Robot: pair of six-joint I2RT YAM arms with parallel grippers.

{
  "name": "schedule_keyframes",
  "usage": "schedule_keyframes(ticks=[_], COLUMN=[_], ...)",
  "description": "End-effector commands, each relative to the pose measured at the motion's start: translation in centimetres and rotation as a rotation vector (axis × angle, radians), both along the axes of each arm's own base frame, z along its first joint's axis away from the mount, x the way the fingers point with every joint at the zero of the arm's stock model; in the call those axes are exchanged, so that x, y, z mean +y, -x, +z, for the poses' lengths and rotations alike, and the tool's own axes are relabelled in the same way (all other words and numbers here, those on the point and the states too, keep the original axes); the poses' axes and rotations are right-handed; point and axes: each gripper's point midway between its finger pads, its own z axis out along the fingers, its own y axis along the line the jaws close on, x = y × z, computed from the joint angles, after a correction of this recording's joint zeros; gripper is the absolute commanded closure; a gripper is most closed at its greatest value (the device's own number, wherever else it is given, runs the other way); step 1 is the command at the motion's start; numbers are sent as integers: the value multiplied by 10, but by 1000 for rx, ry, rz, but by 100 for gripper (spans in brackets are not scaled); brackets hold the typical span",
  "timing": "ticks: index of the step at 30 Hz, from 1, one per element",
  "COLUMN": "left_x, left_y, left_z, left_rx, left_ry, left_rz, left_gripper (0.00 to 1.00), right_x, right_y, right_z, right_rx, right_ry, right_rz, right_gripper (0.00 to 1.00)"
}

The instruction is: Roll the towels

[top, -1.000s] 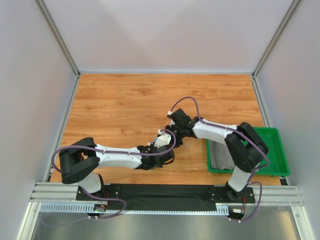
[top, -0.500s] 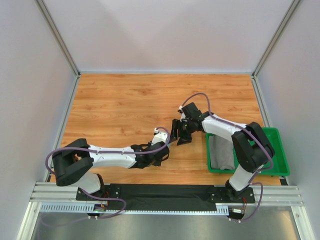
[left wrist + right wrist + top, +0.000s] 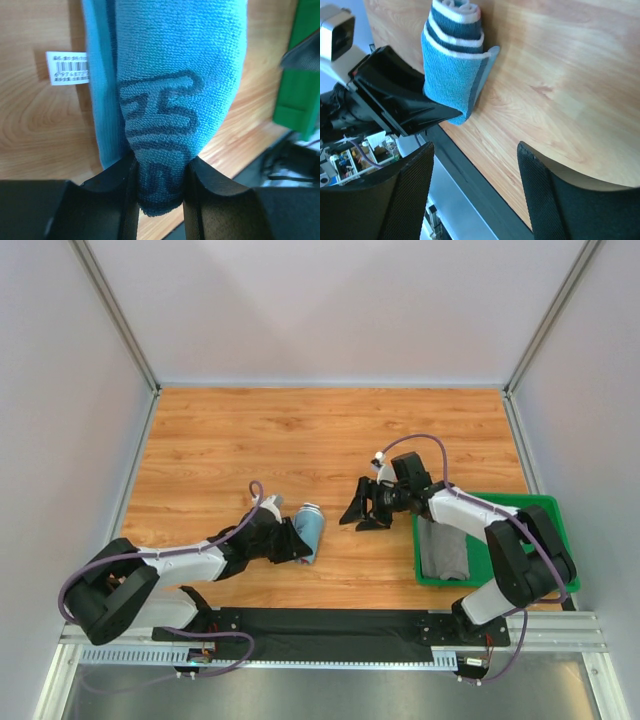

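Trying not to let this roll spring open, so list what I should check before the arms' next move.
1. Blue towel rolled up: ok, spiral layers show at its end.
2. Left gripper pinching the roll: ok, shut on one end.
3. Right gripper clear of the roll: ok, open and apart from it.
4. Outer flap lying flat: not ok, it stands off slightly.
5. Grey towel in the green tray: ok, lying inside.
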Motion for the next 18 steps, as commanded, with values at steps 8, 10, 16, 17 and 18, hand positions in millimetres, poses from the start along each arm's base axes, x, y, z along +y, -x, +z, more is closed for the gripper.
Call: schedule_keyframes(ticks=[8,10,16,17,18], left_x=[20,25,33,33,35], left_y=[29,30,31,28,27], left_z=[-24,-27,-30,-28,-29], left_rx=[250,256,245,227,222], left_ry=[158,141,78,66,48], left_rz=[145,154,154,142,144], left_gripper=[100,100,100,100,100], right_x=[71,78,92,94,95], right_y=[9,11,15,15,15], right_z=[-18,-25,-42,-43,-45], right_rx=[-38,-17,17,21,27], right_ry=[-161,-153,-115,-115,-115], right_rz=[84,88,94,90,90], right_gripper=[21,20,21,21,21])
